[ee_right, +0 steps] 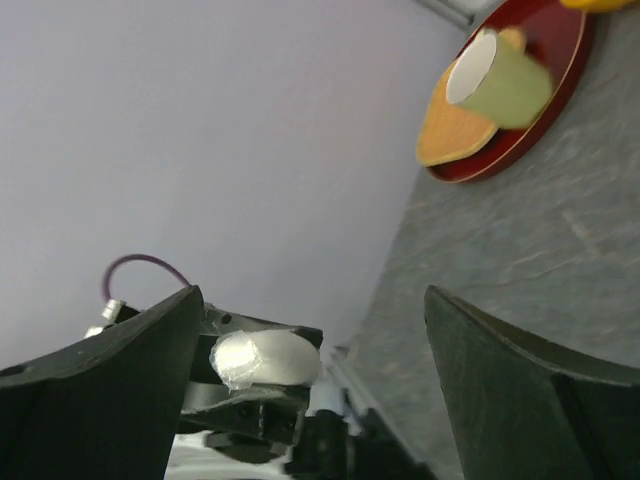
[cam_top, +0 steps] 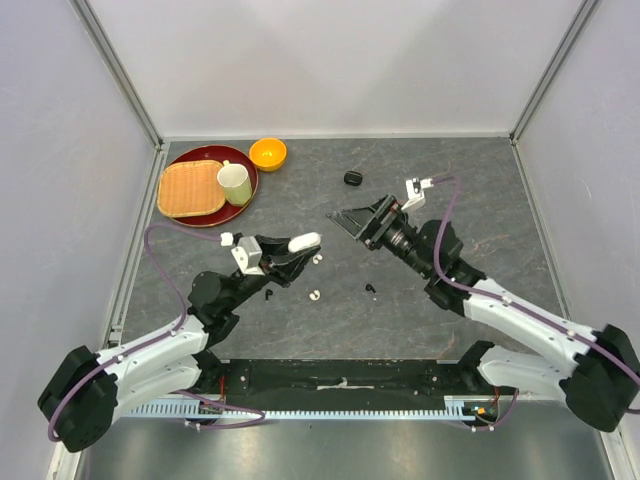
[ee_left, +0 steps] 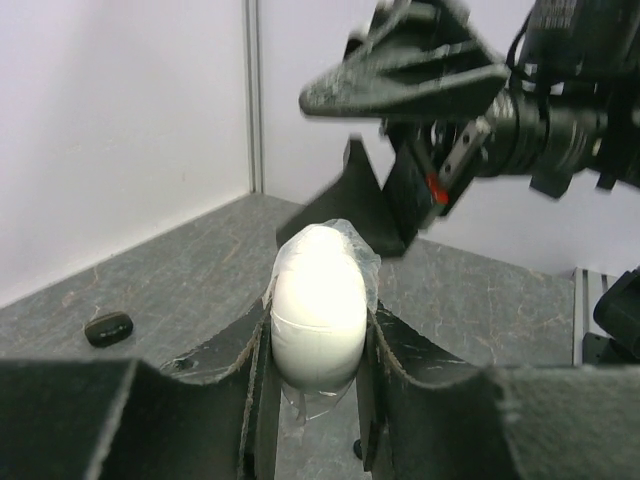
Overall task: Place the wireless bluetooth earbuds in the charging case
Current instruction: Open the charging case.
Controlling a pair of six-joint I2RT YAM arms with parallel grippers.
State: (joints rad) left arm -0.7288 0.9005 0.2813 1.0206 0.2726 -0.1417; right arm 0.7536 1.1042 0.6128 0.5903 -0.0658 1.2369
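The left tool (cam_top: 292, 254) is gripping the white case (cam_top: 305, 241) by its sides, its two fingers (ee_left: 250, 370) closing on it. It is holding the case off the bench (cam_top: 440, 170), with the rounded end pointing toward the right arm. In the left wrist view some clear film is clinging around the case. The case's lid is looking shut, though the seam is hard to make out.

The right tool (cam_top: 358, 220) is hanging just beyond the white case with its jaws spread wide and nothing between them. It is near the case but not touching it. In the right wrist view the case is showing between its fingers (ee_right: 110, 380), farther off.

Two white earbuds (cam_top: 318, 258) are lying loose on the bench. One is sitting just beside the left tool and the other (cam_top: 314, 295) is lying nearer the arm bases. A black earbud (cam_top: 370, 288) is lying below the right tool. Another black earbud is lying by the left arm. The black case (cam_top: 352, 178) is sitting closed, well apart, toward the back.

At the back left a red tray (cam_top: 205, 155) is carrying a woven mat (cam_top: 190, 188) and a cup (cam_top: 234, 183). An orange bowl (cam_top: 267, 153) is sitting just beside it.
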